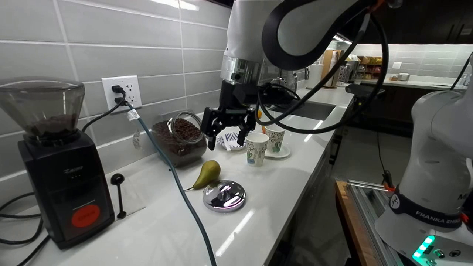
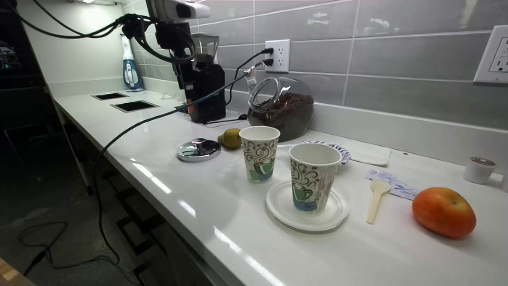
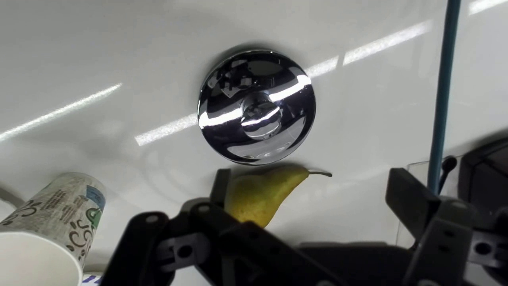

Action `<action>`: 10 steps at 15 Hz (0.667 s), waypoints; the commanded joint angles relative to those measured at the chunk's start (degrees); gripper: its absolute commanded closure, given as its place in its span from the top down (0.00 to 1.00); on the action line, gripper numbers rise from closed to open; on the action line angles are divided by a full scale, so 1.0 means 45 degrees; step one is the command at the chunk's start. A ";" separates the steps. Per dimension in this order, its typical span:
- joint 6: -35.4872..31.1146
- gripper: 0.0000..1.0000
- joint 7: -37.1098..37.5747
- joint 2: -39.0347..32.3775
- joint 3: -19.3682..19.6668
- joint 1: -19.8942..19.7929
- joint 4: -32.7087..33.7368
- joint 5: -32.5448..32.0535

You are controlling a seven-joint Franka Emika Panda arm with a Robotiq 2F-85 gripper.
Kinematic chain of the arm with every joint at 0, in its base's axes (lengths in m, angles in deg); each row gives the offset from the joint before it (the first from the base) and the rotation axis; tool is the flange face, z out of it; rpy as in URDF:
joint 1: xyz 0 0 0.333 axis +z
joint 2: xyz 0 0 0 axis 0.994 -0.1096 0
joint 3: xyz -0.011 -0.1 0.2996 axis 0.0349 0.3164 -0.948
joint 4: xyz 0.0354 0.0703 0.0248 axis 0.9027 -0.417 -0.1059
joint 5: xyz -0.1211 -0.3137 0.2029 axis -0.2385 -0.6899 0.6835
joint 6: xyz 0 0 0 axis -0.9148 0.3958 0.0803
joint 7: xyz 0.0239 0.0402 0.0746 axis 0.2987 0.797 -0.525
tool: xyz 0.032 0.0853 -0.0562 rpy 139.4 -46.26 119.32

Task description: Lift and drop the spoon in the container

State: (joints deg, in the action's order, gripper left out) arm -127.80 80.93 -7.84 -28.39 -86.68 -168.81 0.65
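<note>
My white-and-black jointed arm (image 1: pixel 244 37) reaches down from the top of an exterior view, its last links hanging nearly plumb over the glossy white counter (image 1: pixel 266 184). The black two-fingered gripper (image 1: pixel 226 140) points straight down, above the surface, its jaws standing wide apart: the hand is released. In the wrist view I look past the spread fingers (image 3: pixel 220 188) to a yellow-green pear (image 3: pixel 264 192), partly hidden by one of them, and a round chrome lid (image 3: pixel 257 109) just beside it.

The cream-coloured spoon (image 2: pixel 375 202) lies well apart from the gripper, flat on the counter between a round white plate (image 2: pixel 279 210) and a smooth red-orange fruit (image 2: pixel 443 212), its bowl just beside slim white sachets (image 2: pixel 403 190) with blue print. A tall white paper cup with brown scrolls (image 2: pixel 313 180) stands upright on the plate; a matching paper cup (image 2: pixel 260 157) stands near it, and behind them is a clear glass jar of dark beans (image 2: pixel 297 89). Which vessel is the task's container I cannot tell.

For lettering, I read FRANKA and the start of EMIKA on the black band (image 1: pixel 425 215) round the white arm base (image 1: pixel 399 232), above a lit green strip (image 1: pixel 423 246). The black coffee grinder (image 1: pixel 55 166) carries Encore in pale script (image 1: pixel 73 169). Its orange-red disc (image 1: pixel 85 215) seems to bear a word too, but too faintly for me to make out.
</note>
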 commanded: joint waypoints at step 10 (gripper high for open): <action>-0.2288 1.00 0.1938 0.0074 0.0824 -0.0101 -0.0317 0.0831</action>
State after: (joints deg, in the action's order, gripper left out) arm -132.83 85.32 -7.67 -25.87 -86.36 -169.12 3.47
